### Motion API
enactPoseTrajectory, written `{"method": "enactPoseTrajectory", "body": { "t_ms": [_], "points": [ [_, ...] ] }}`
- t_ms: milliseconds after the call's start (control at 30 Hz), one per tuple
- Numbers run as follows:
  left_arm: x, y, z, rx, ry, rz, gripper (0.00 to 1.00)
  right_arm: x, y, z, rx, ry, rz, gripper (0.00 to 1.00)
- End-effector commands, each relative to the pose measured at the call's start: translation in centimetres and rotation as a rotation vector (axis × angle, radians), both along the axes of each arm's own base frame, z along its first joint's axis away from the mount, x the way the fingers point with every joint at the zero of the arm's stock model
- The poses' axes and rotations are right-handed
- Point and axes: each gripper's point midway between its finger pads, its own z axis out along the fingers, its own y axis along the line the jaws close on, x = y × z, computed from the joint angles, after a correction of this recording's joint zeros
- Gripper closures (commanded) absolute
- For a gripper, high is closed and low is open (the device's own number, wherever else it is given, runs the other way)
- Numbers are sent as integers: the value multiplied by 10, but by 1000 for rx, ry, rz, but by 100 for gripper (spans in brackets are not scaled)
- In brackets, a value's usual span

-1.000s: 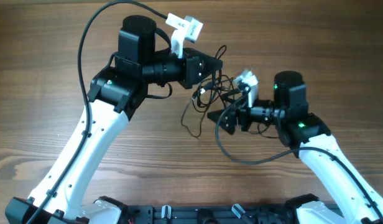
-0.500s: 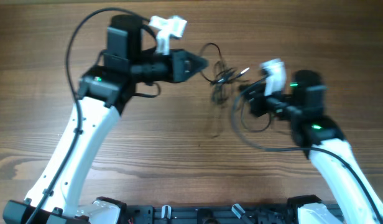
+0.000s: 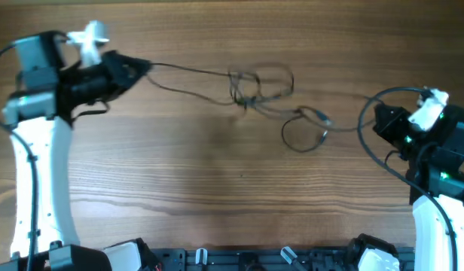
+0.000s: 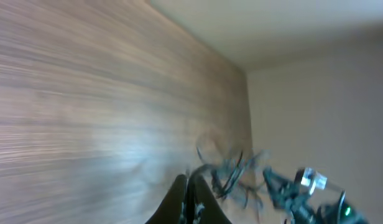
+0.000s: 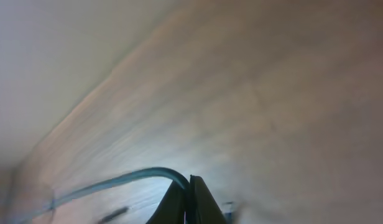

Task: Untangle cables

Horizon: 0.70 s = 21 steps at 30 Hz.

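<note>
— What is there besides the work itself?
— A table (image 3: 217, 188) of brown wood, with the grain running from side to side in the overhead view. It fills nearly that whole picture.
— Anything behind it?
— A pale, plain wall (image 4: 316, 93) beyond the table's far edge, seen from the left wrist. A corner line runs down it. Both wrist views are blurred.
— Any marks on the wood?
— Only grain and darker streaks.
</note>
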Motion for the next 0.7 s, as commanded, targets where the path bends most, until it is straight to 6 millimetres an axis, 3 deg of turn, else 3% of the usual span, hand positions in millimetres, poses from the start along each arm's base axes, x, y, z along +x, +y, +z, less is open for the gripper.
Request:
{"method": "enactPoseTrajectory", "body": {
  "t_ms": [0,100,200,333,533,600,633,667],
  "points": [
    [-2,65,7,43,-28,177,96,-23,-73,-14,-23,104,-391,96],
    [-6,103,7,42,-24,281,96,-35,-92,-19,-5,127,-456,96],
    [-12,126,6,33,-8,346,96,-32,-83,-19,15,119,-403,96],
    [-18,123,0,14,37,347,96,-13,-34,-6,55,36,-114,96],
    [-13,91,-1,17,38,257,96,11,51,43,-28,-246,373,91],
    [-11,72,-1,27,29,198,96,13,76,57,-50,-326,483,75],
    [-10,59,-1,43,13,151,96,16,85,61,-66,-344,504,50],
    [-9,49,-1,56,-1,115,96,19,88,60,-85,-342,496,38]
  ]
}}
